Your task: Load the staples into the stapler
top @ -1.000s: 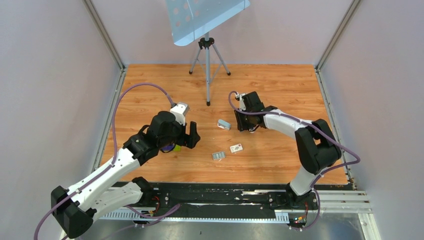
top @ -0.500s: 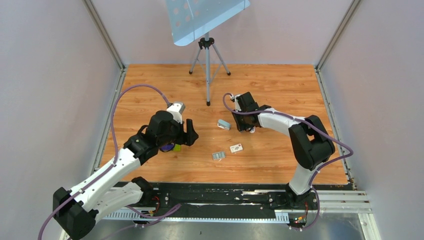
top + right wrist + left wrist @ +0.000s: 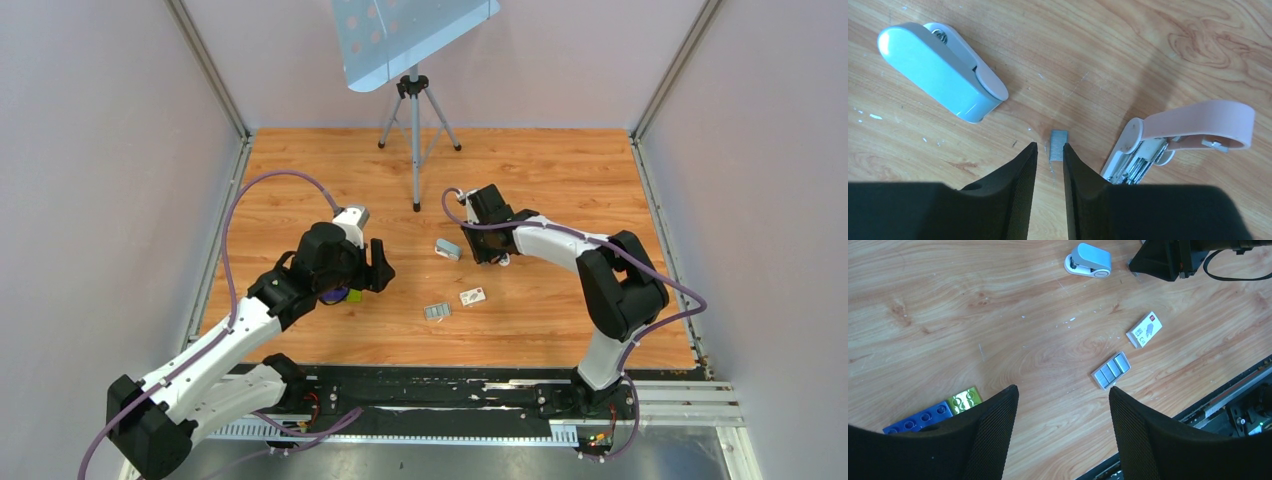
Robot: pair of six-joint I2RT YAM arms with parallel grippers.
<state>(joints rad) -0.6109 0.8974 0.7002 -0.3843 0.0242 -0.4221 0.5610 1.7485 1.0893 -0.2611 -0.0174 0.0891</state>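
Creeping left over the last second, right gripper (image 3: 1050, 148) has narrowed to a slim gap, pinching nothing yet, staple strip (image 3: 1058, 144) at its tips, so pickup looks next. Left gripper (image 3: 1063, 394) hangs spread. Beside the strip, pink stapler (image 3: 1193, 122) lies open, long axis left-right, rounded end pointing right.

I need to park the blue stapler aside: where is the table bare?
Bare: far-left corner between tripod and left rail; far-right wood beyond the right arm. Crowded: the middle, with blue stapler, pink stapler, staples, box and tray.
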